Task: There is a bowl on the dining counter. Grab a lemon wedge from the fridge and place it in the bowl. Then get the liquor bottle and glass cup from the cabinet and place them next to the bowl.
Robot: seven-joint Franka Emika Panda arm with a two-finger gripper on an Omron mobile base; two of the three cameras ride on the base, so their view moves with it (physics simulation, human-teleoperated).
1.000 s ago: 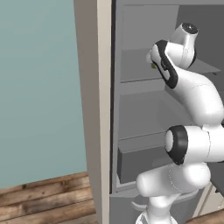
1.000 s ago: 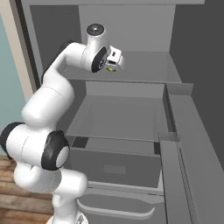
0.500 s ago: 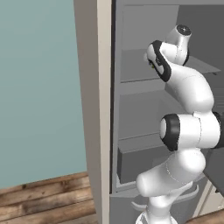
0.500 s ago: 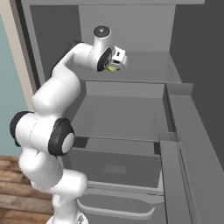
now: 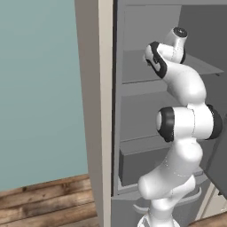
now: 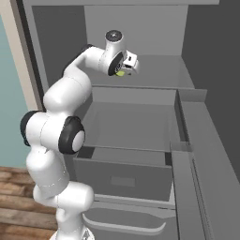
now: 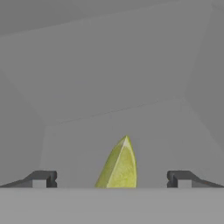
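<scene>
The arm is reaching further into the fridge; the tool, spread wide, is now bracketing the lemon wedge, ready to pinch.

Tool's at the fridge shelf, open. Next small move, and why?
Probably close the tool on the lemon wedge. In the hand view the wedge sits centred between the two open fingertips on the fridge shelf, with clear space either side.
</scene>
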